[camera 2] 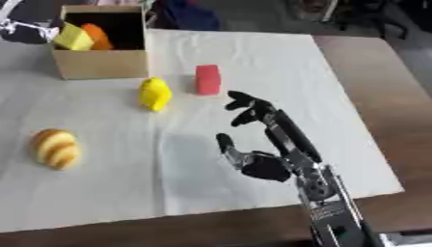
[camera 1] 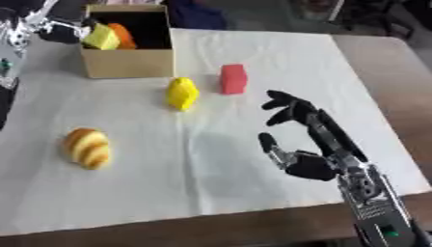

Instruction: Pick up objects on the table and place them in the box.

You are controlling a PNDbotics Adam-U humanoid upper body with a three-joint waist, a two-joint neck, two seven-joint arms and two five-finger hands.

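The cardboard box (camera 1: 128,61) stood at the far left of the white cloth (camera 1: 253,58) covering the bench (camera 1: 380,53), its open top facing up so things could be dropped straight in. An orange item (camera 1: 124,34) already lay inside.

At the box's left rim the left robot hand (camera 1: 66,33) was open beside a yellow block (camera 1: 101,37), its fingers apparently clear of it, though they were hard to make out. The block lay at rest in the box, which suggested it had just been put in rather than lifted out.

Three things lay outside the box. A yellow duck-like toy (camera 1: 182,93) sat just in front of the box's right corner. A red block (camera 1: 233,78) stood upright just to the right of that toy. A striped orange-and-cream piece shaped like a bread roll (camera 1: 87,147) rested well in front of the box, toward the near left of the cloth.

The right robot hand (camera 2: 262,144) hovered well to the near right of the box, fingers spread and relaxed, thumb apart, holding nothing. Its palm faced toward the red block and the toy, so it seemed poised to reach for one of them.
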